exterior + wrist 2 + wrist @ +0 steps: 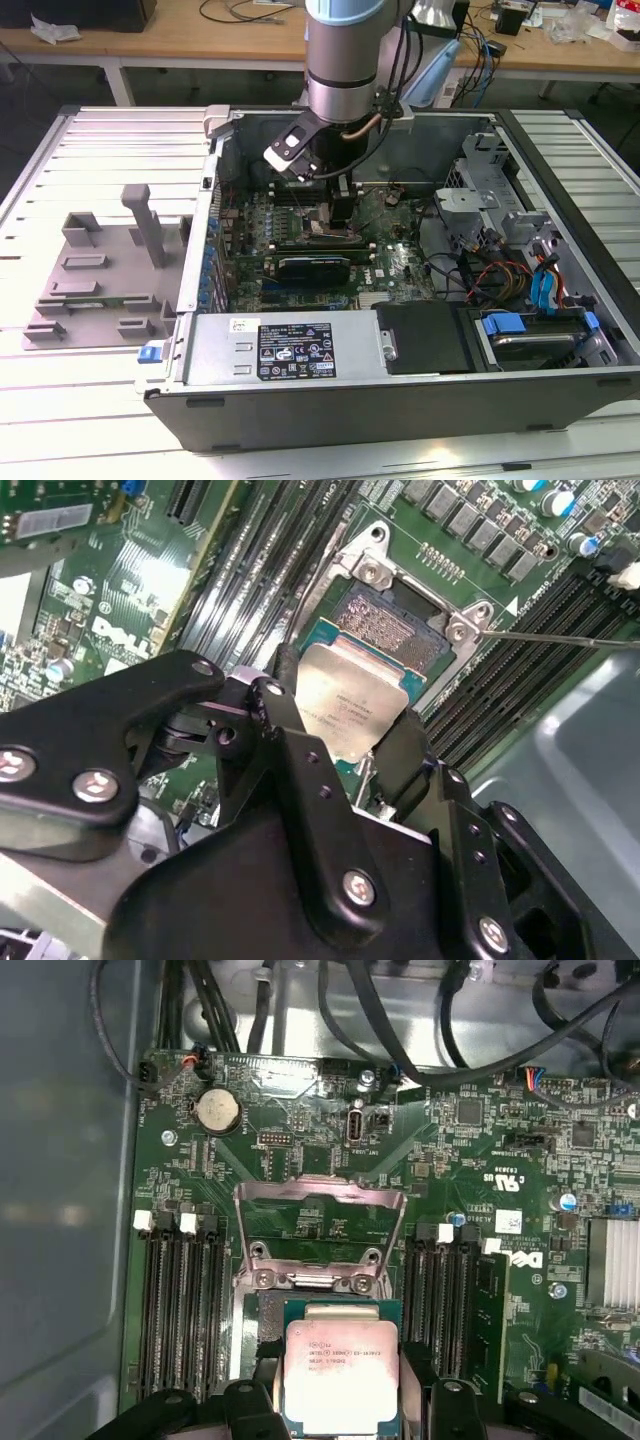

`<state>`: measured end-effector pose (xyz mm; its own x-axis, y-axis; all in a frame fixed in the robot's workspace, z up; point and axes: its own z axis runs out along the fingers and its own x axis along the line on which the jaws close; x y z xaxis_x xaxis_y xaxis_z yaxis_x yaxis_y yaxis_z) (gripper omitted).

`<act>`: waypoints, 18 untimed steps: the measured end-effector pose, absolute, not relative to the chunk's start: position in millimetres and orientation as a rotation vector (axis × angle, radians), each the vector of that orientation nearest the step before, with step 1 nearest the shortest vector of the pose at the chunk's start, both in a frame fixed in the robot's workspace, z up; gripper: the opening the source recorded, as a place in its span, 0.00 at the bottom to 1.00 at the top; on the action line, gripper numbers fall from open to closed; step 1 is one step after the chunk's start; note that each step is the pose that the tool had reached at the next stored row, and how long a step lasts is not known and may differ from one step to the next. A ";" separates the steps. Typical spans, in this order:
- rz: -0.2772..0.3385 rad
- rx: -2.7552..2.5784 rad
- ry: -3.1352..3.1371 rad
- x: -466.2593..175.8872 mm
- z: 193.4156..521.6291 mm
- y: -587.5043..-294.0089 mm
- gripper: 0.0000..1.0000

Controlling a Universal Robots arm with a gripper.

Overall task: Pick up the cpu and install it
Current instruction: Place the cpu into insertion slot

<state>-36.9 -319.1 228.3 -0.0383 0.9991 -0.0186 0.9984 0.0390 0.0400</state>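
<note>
Holds flat square cpu (340, 1365), pale silvery top and green rim, clenched between black metal gripper (342, 712) jaws, just above open pin-gridded socket (390, 630) on glossy green motherboard (300, 1130).

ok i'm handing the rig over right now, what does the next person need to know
gripper: shut on the cpu, holding it by two opposite edges, as seen in both wrist views.
cpu: just over the open socket on the motherboard, inside the computer case. It looks slightly tilted, and I cannot tell whether it touches the socket.
done: cpu is picked up and at the socket; the load plate stands flipped open.
left: cpu not yet released, load plate not yet closed.
</note>
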 end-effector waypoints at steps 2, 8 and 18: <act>0.025 2.151 2.233 -38.5 224.6 -317.1 0.55; 0.030 2.133 2.247 -42.0 213.9 -314.3 0.55; 0.029 2.151 2.229 -44.9 201.7 -311.5 0.55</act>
<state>-44.9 -311.5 201.7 -0.0354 0.9992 -0.0185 0.9984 0.0362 0.0441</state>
